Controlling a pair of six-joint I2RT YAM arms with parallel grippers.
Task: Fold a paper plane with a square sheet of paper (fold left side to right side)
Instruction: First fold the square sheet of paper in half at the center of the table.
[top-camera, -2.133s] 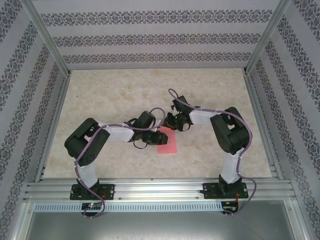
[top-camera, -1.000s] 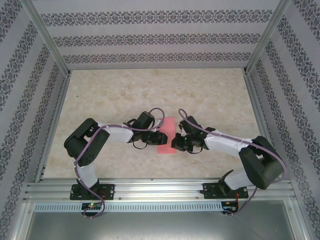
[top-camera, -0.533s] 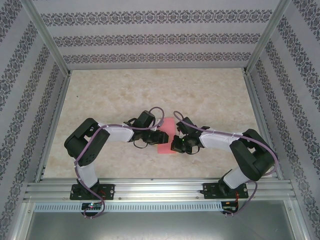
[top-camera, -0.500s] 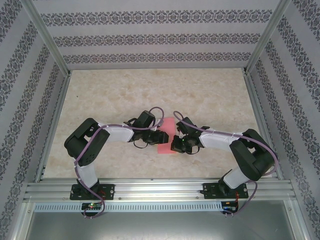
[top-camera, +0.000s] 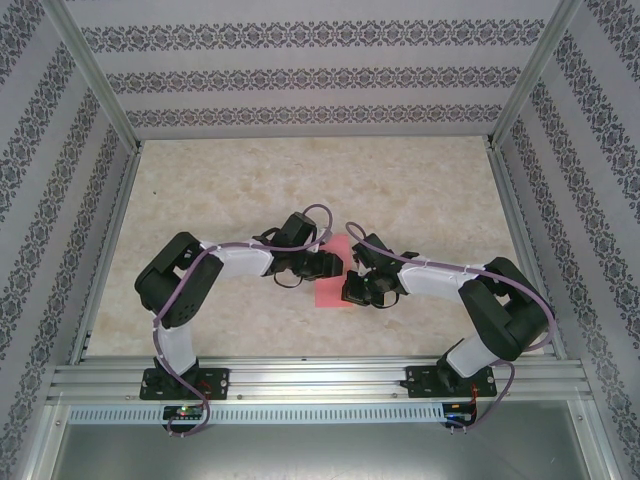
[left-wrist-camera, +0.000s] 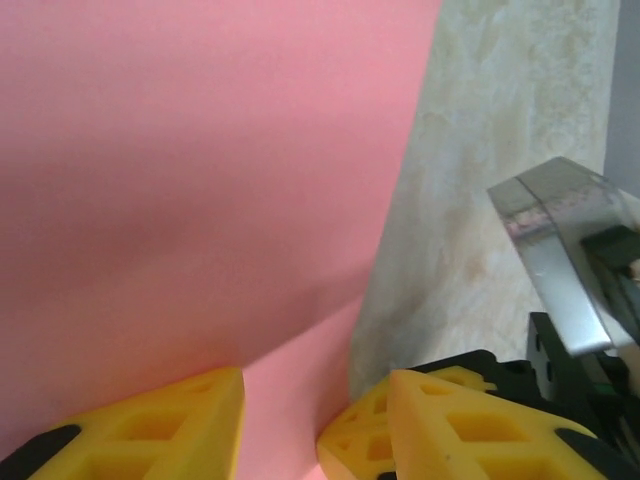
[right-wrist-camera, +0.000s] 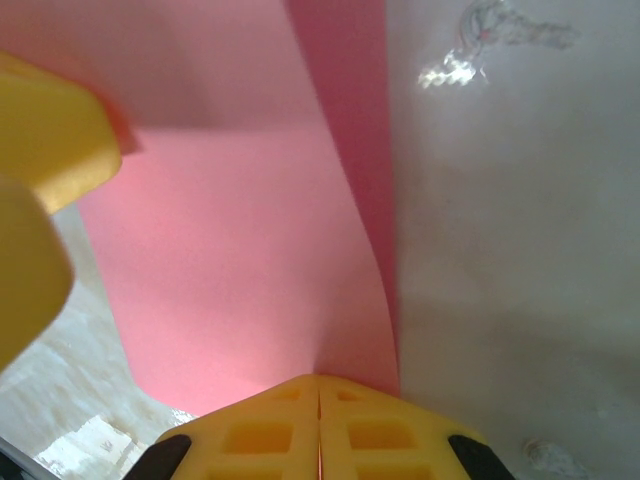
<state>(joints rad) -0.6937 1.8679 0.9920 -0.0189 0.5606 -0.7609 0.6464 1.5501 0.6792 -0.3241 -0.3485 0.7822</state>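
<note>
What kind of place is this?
Probably a robot test booth, not a home. A left arm and a right arm are bolted to a metal rail. Patterned panels wall in the table, and pink paper lies on it.

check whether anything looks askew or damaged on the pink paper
Nothing looks damaged. The square sheet of paper is not flat: one layer bows up to where the right gripper is shut on its edge, which fits a fold under way. The left gripper stands open at it. No tear shows.
</note>
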